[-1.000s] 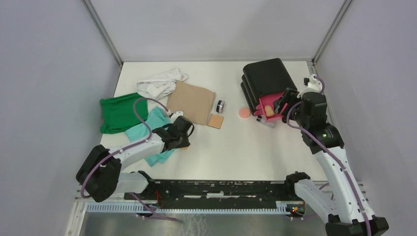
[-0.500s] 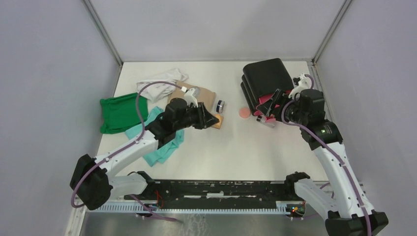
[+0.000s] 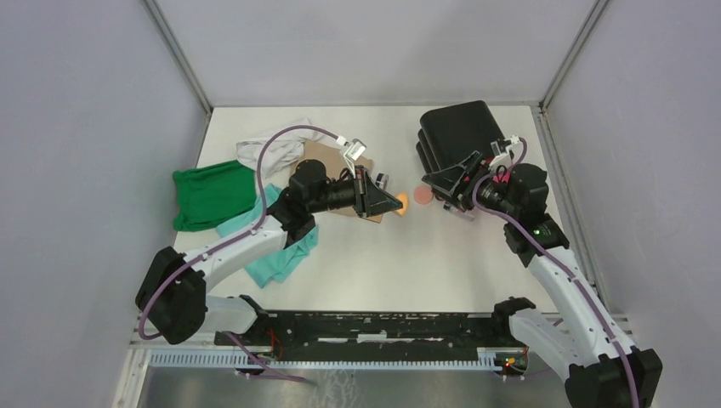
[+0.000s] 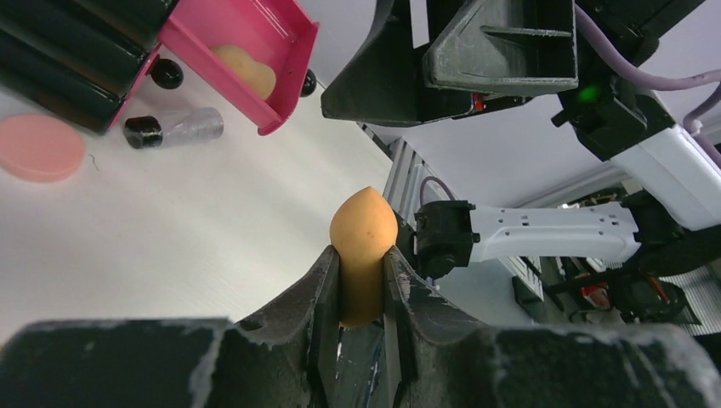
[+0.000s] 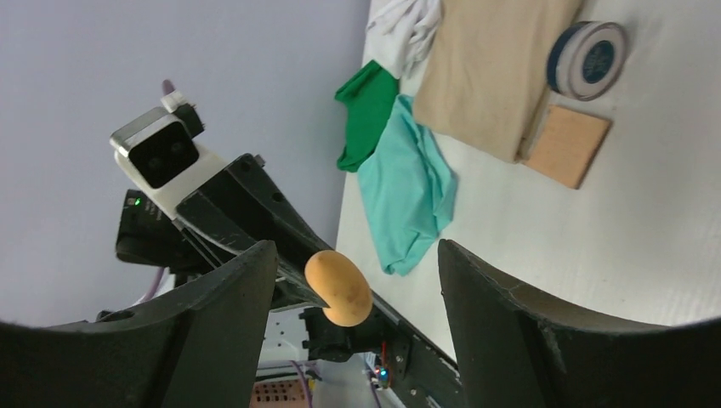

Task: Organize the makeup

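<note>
Evidently the sponge (image 4: pixel 363 228) is pinched by its base in the closed left gripper (image 4: pixel 362 262), aloft just left of the box (image 3: pixel 459 127), its tip offered to the wide-open, empty right gripper (image 5: pixel 355 248), seemingly for a handover.

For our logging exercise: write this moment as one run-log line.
left hand: shut on egg sponge | right hand: open, facing egg sponge | pink drawer: open, second sponge inside

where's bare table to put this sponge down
Widest: near half of the table, between the teal cloth and the right arm. Also the far strip between white cloth and black box. Crowded around the puff, vial and drawer.
</note>
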